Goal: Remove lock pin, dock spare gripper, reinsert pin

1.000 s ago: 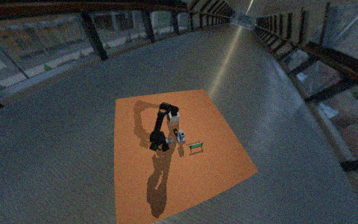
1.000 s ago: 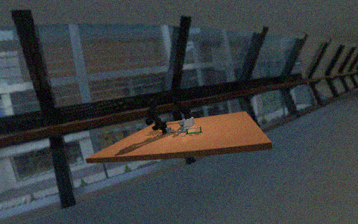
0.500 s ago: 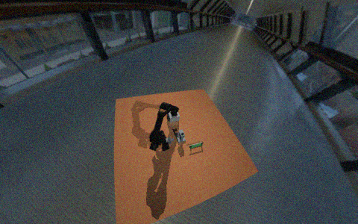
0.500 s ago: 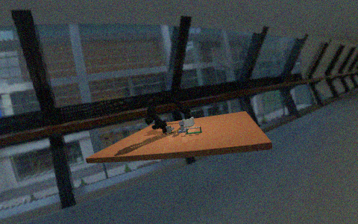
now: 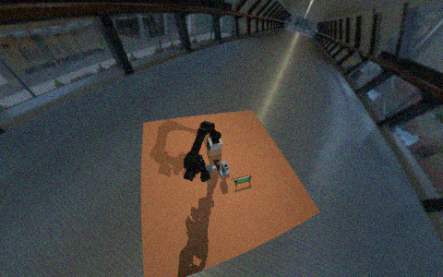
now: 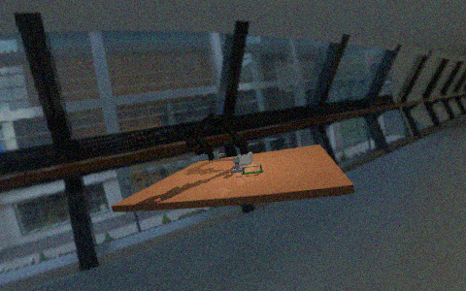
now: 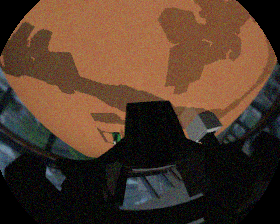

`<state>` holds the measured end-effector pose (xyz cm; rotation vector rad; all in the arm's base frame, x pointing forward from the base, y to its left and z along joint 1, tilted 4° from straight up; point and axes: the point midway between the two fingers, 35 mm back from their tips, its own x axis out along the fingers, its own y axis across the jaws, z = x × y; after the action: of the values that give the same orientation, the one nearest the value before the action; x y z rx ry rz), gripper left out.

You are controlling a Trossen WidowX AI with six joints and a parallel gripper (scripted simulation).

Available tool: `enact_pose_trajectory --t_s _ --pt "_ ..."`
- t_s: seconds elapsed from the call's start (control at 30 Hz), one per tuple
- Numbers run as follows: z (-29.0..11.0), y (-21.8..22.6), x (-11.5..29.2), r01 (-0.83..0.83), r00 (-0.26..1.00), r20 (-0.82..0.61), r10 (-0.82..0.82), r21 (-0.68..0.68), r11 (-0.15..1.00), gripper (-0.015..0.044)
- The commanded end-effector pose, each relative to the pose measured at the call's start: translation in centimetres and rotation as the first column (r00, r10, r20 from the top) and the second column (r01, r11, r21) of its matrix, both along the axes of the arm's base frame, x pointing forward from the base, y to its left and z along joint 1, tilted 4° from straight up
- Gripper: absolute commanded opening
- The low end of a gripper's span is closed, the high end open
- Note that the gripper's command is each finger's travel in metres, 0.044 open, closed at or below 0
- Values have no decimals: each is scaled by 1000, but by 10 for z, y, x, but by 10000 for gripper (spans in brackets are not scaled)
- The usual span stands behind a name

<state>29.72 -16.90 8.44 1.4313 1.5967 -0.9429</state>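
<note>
Grey lock pin [image 5: 223,169] clamped in claw [image 5: 217,162].

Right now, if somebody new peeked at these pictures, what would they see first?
The big orange table top jumps out against the grey floor of a long glass-walled walkway. Near its middle the black robot arm bends down, its gripper shut on something small beside the grey mount; what it holds is too small to name. Just right of that sits a little green frame.
</note>
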Motion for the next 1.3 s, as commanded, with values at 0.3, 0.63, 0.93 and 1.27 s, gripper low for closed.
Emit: enact_pose_trajectory --t_s 0.3,0.63,0.93,1.27 --pt "4 1 0 -1 1000 2 1 -2 1000 0" --pt "12 14 2 -104 990 87 111 -80 991 0" --pt "20 29 4 -202 959 165 230 -171 964 0" --pt "28 46 4 -295 902 235 363 -279 914 0"
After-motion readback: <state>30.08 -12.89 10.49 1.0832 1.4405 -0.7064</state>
